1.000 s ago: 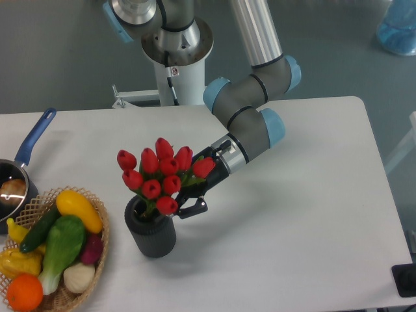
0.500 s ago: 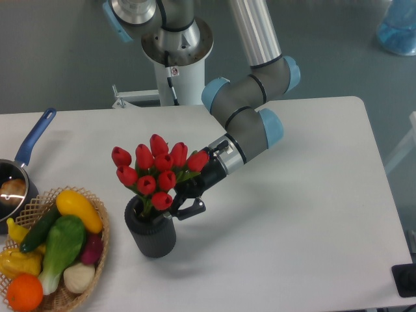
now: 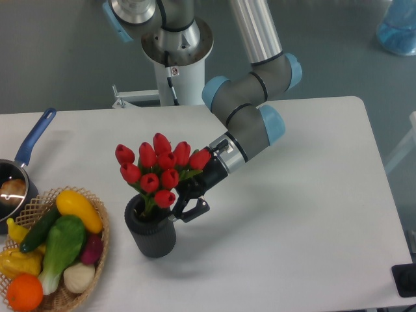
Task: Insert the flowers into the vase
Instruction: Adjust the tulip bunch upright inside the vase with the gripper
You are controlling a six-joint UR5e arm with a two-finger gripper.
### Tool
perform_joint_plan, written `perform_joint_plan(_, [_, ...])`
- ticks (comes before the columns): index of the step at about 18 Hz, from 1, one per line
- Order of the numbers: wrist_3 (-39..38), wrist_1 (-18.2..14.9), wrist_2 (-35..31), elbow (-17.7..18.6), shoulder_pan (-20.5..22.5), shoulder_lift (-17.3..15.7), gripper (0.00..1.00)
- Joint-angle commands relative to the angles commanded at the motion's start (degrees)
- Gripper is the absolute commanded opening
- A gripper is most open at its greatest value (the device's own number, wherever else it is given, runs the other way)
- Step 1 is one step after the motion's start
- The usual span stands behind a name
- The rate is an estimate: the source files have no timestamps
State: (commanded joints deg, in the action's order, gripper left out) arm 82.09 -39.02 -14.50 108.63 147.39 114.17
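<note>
Above the vase point(image 3: 151, 235), the flowers point(image 3: 160, 170) are standing with their stems reaching down into its round mouth, the red buds fanning out wider than the dark ribbed cylinder. Just to the right of the vase's rim, the gripper point(image 3: 188, 203) is reaching in from the upper right, its black fingers point(image 3: 195, 209) sitting at the base of the bunch where the green leaves gather. Whether those fingers are clamping the stems or standing slack beside them cannot be told, since buds and leaves are covering the spot. Beyond the vase, up and to the right, the grey arm point(image 3: 249, 120) with its blue joint caps is bending down toward the bunch. Left of the vase, nearly touching it, a wicker basket point(image 3: 99, 246) is holding colourful vegetables and fruit. Farther left of the vase, a blue-handled saucepan point(image 3: 26, 159) is resting on the white table point(image 3: 299, 227), partly cut off by the frame edge.
</note>
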Motion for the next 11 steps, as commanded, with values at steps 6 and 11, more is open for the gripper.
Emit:
perform_joint_plan(6, [-3.6,0.0,-3.3,-0.8,-0.4,-1.2,0.72])
perform_joint_plan(11, [-4.1,0.1,-5.9,-1.2,-1.5,-1.5,0.73])
